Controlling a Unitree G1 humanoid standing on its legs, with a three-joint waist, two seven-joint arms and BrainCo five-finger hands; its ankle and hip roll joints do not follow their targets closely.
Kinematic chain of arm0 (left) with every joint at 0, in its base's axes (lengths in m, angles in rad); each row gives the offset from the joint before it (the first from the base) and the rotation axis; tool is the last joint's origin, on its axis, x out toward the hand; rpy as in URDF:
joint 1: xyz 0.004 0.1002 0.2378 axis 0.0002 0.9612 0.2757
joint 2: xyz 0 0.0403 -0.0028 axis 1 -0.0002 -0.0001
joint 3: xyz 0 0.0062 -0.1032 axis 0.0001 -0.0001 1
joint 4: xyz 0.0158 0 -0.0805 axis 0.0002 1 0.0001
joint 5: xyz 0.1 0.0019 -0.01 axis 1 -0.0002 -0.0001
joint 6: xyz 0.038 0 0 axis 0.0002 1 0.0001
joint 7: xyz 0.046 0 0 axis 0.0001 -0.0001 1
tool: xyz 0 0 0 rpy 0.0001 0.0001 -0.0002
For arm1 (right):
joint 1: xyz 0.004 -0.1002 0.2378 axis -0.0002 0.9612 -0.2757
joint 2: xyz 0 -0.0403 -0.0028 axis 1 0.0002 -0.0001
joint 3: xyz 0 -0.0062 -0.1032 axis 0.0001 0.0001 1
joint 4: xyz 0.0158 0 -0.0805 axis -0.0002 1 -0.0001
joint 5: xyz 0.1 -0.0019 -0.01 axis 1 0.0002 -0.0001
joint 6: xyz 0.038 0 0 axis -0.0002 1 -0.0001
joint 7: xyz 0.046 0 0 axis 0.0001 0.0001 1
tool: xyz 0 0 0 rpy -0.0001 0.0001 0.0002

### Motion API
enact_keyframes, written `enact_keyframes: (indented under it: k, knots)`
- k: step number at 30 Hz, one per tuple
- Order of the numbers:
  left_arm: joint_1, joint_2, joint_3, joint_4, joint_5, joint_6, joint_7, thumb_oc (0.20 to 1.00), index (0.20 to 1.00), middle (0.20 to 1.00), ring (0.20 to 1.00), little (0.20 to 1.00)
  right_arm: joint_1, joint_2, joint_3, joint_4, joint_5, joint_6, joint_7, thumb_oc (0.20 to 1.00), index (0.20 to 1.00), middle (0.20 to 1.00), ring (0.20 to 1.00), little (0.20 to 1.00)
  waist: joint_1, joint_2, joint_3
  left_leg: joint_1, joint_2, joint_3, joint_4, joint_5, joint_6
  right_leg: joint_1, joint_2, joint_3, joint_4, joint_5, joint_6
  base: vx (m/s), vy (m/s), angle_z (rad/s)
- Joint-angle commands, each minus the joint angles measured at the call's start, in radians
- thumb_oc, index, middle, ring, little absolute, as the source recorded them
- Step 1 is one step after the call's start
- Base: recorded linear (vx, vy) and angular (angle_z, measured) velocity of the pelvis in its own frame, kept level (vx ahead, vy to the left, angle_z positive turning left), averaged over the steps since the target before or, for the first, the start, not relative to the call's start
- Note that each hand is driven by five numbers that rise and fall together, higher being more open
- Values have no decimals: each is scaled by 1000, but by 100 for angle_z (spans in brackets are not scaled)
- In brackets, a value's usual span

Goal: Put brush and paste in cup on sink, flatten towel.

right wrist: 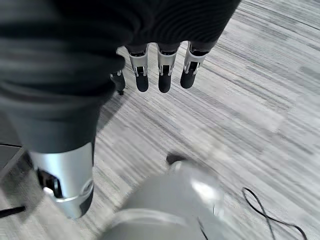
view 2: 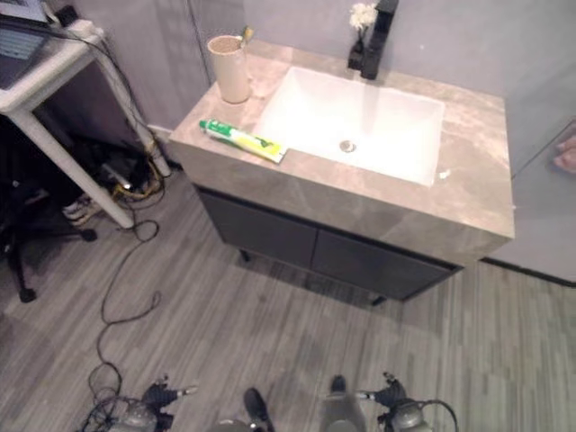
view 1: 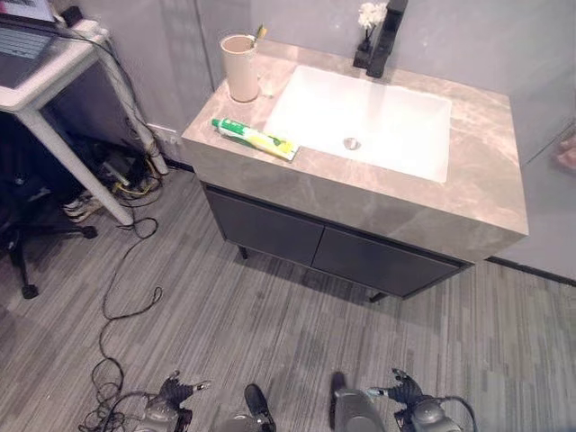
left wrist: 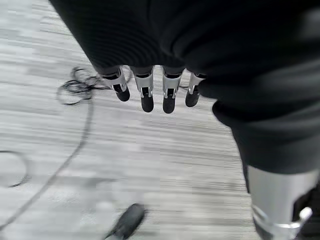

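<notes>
Silver dark-tipped fingers [left wrist: 147,95], ribbed black covers

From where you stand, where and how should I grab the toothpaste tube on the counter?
Probably pinch the toothpaste tube across its middle, coming from above. It lies flat on the counter, cap end left, in front of the cup, its other end at the basin's corner. Both hands hang open, empty.

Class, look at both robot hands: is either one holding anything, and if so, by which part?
Nothing is held. The left hand and right hand hang open over the floor; the toothpaste lies on the counter beside the cup.
</notes>
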Motion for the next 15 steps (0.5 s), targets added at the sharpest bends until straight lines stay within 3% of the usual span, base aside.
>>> enact_keyframes:
  k: [1,2,5,9,10,11,13,14,15]
  knots:
    - [-40,-11,6,15,20,-4,-4,1000,1000,1000,1000,1000,-19,-47,17,7,52,-24,-20,1000,1000,1000,1000,1000,-35,37,14,31,-20,-57,15,-14,-104,74,45,-13,-115,73,11,244,130,10]
    - [-41,-17,3,18,28,-3,-6,1000,1000,1000,1000,1000,-19,-51,18,10,50,-23,-22,1000,1000,1000,1000,1000,-44,44,16,47,-25,-60,15,-31,-102,45,64,1,-144,94,14,283,102,12]
    - [-44,-29,1,24,54,1,-12,1000,1000,1000,1000,1000,-20,-55,14,1,28,-18,-26,1000,1000,1000,1000,1000,-51,44,26,93,-25,-49,15,-63,-113,-28,11,-137,-210,173,50,271,0,-21]
    - [-41,-44,-33,21,92,2,-22,1000,1000,1000,1000,1000,-8,-68,31,20,3,-12,-19,1000,1000,1000,1000,1000,-64,48,10,148,-38,-84,54,-113,-112,30,27,-97,-189,158,21,358,-63,3]
    - [-48,-54,-40,16,80,6,-24,1000,1000,1000,1000,1000,-17,-86,35,21,6,-13,-21,1000,1000,1000,1000,1000,-61,56,5,108,6,-105,264,-95,-151,74,54,-92,-187,123,-24,369,-160,14]
    - [-48,-54,-40,16,80,6,-24,1000,1000,1000,1000,1000,-17,-87,35,21,6,-13,-21,1000,1000,1000,1000,1000,-62,56,5,105,9,-106,270,-97,-153,74,55,-93,-188,123,-25,361,-223,5]
    - [-56,-60,-50,10,78,9,-19,1000,1000,1000,1000,1000,-38,-102,55,18,-10,-14,-23,1000,1000,1000,1000,1000,-39,45,15,18,67,-132,485,-26,-199,122,70,-94,-203,97,-60,162,-221,-3]
    - [-68,-60,-52,3,60,9,-9,1000,1000,1000,1000,1000,-50,-114,64,8,-18,-12,-30,1000,1000,1000,1000,1000,-16,13,38,-69,76,-146,615,56,-207,150,51,-95,-218,95,-90,121,-227,-19]
    - [-74,-61,-57,-3,49,5,-1,1000,1000,1000,1000,1000,-54,-120,66,3,-22,-11,-36,1000,1000,1000,1000,1000,-8,5,45,-115,79,-170,660,65,-207,161,49,-96,-223,82,-98,102,-124,-14]
